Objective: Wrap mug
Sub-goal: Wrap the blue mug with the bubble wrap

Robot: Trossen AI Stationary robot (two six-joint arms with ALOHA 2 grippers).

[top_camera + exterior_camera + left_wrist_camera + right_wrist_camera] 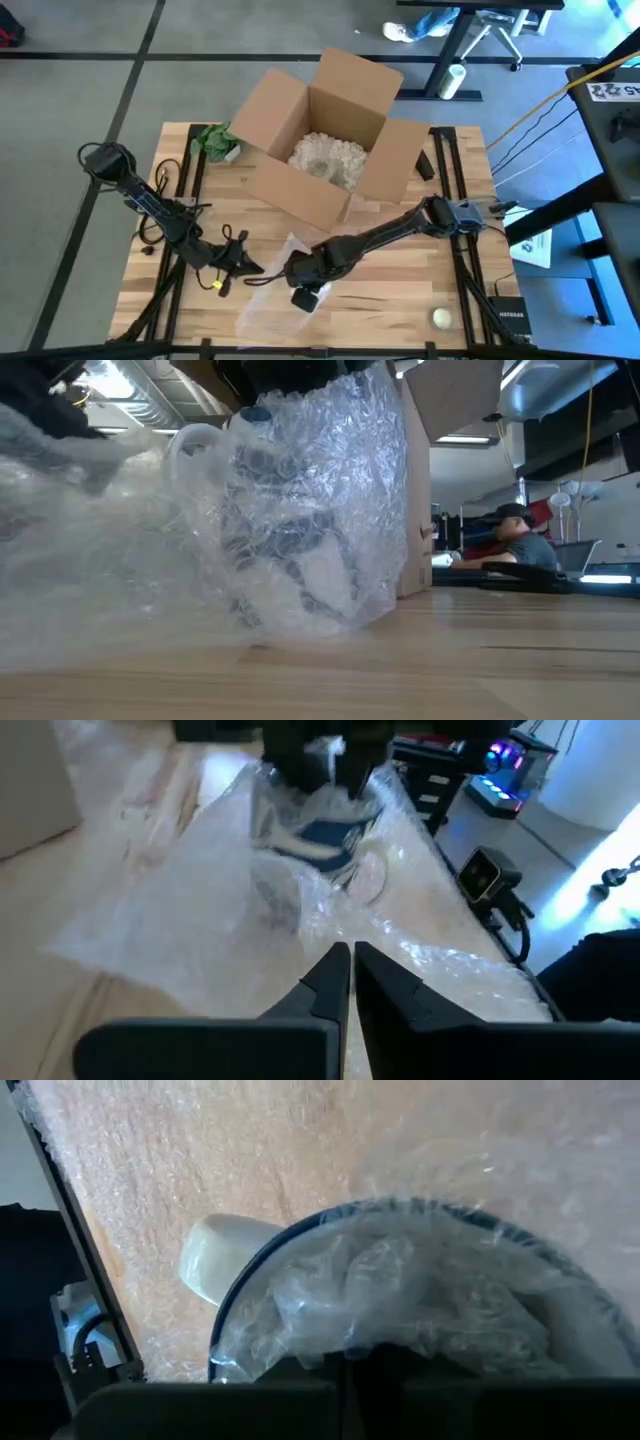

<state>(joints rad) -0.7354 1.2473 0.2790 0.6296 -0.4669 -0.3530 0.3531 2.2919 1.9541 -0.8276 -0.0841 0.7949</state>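
Bubble wrap: clear sheet spread flat on the wooden table, nearest the low camera; one part is drawn up around the mug, the rest trails from the left gripper.

Mug: stands upright under the right gripper, long axis vertical; white body with a dark blue rim, handle out to one side. Film clings over its wall and is tucked into its mouth, as the right wrist view shows.

Right gripper: directly above the mug, reaching down to its rim; fingers appear pressed together on the wad of wrap pushed into the mouth. That view is crowded with film, so I would rate this as probable, not certain.

Left gripper: fingers shut and holding the wrap's loose edge off the table, low over the loose skirt of wrap; the mug lies straight ahead of it, near but apart.

Governing relation: the unwrapped tail lies between the left gripper and the mug, so the left arm is the nearer to it while the right pins the mug.

Progress, judged: partly wrapped; the far wall is covered, the handle side looks thinly covered.

Cardboard box: open, with packing fill inside, beyond the right gripper, well apart from the mug.

Risk, judged: pulling on the tail could tip the mug.
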